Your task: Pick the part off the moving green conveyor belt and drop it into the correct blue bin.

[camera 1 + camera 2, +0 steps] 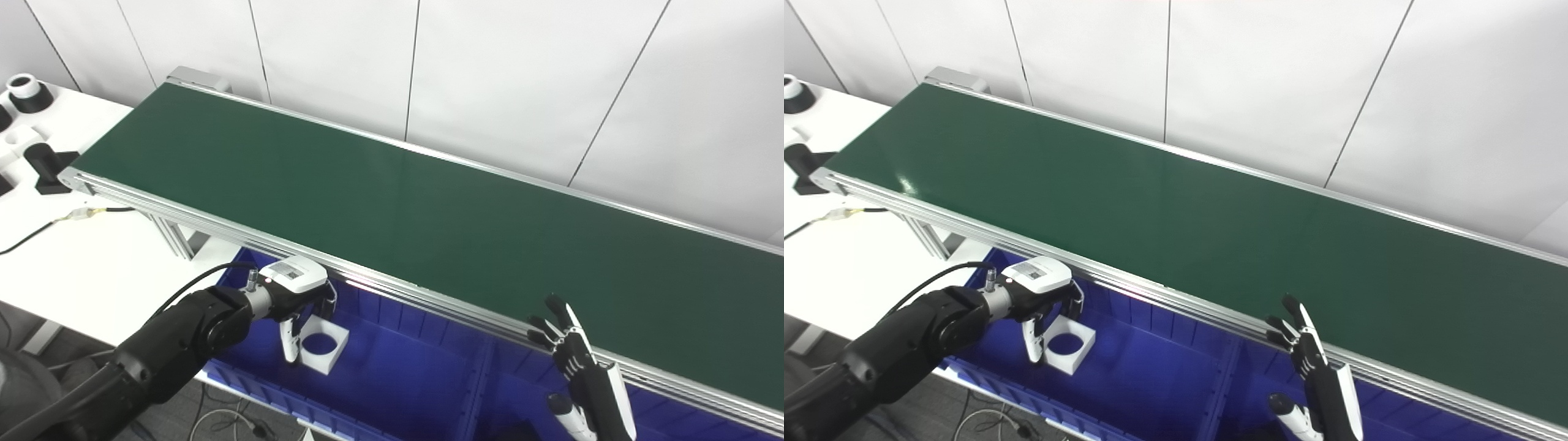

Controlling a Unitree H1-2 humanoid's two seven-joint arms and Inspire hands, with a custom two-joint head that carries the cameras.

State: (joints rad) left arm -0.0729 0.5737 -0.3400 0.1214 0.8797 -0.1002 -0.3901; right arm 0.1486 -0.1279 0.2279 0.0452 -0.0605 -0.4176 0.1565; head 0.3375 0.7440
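Note:
The green conveyor belt (392,202) runs from upper left to lower right and carries nothing. My left hand (294,288) is low over the left compartment of the blue bin (398,373), just in front of the belt's near rail. Its thumb and fingers (288,343) point down and close on a white square part with a round hole (335,355), which lies flat, thumb on its left edge. My right hand (576,361) is open and empty, fingers spread and pointing up, beside the near rail at the lower right.
A divider wall (484,373) splits the blue bin into compartments. The white table (73,245) to the left holds black and white parts (27,92) and a cable (37,229). The aluminium belt frame (429,300) overhangs the bin's far side.

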